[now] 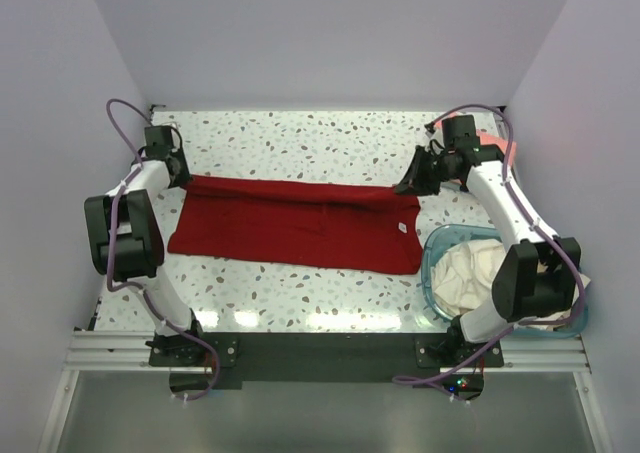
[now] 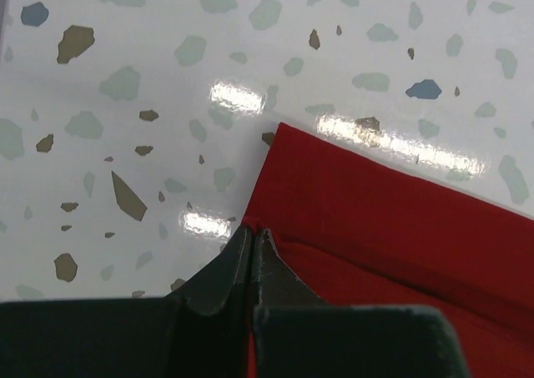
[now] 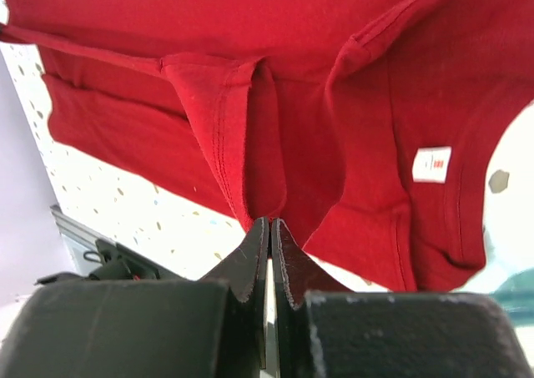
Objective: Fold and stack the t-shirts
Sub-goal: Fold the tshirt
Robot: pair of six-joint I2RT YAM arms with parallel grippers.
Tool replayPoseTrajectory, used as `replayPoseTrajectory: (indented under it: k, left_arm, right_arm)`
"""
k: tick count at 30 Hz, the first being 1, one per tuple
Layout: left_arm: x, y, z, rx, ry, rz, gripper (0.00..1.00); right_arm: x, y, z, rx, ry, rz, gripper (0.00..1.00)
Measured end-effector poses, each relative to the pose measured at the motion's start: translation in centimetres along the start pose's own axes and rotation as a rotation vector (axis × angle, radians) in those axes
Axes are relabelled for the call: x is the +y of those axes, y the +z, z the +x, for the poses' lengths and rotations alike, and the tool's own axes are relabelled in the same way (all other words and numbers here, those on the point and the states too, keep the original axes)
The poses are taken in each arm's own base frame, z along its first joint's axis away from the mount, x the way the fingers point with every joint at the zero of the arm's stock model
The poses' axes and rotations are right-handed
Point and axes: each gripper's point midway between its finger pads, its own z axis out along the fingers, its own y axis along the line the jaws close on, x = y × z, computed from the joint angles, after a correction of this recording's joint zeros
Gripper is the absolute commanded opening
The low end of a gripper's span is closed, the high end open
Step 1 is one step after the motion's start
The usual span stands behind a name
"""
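Note:
A large dark red t-shirt [image 1: 300, 223] lies folded lengthwise across the table, its small white neck label [image 1: 402, 227] near the right end. My left gripper [image 1: 183, 176] is shut on the shirt's far left edge; in the left wrist view the fingertips [image 2: 253, 234] pinch the red cloth [image 2: 375, 219]. My right gripper [image 1: 409, 186] is shut on the shirt's far right edge and lifts it a little; in the right wrist view [image 3: 269, 224] the cloth [image 3: 275, 103] hangs from the tips. Cream-white shirts [image 1: 470, 273] lie in the basket. A salmon-pink shirt [image 1: 497, 141] peeks out behind the right arm.
A translucent teal basket [image 1: 432, 263] stands at the right front, beside the right arm's base. The terrazzo table [image 1: 300, 138] is walled in at the back and both sides. A black rail [image 1: 320, 348] runs along the near edge.

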Motion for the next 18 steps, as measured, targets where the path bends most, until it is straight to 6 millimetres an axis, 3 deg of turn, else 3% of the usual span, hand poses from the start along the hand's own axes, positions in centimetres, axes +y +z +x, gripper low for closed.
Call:
replayPoseTrajectory:
  k: [11,14,15,18]
  left_arm:
    - [0.7,-1.4,2.0,0.024,-0.039,-0.033,0.00]
    - [1.1,-1.8,2.8,0.040,-0.078,-0.068,0.32]
    - [1.4,-1.9,3.2,0.048,-0.093,-0.087,0.52]
    - [2.0,-2.5,4.6,0.071,-0.147,-0.133,0.74]
  right_arm:
    - [-1.0,0.3,4.3,0.096,-0.007,0.028,0.00]
    - [-1.9,1.1,6.3,0.146,-0.028,0.058,0.00]
    - [-2.2,1.4,7.1,0.168,-0.041,0.070,0.11]
    - [-3.5,2.3,10.1,0.250,-0.093,0.123,0.45]
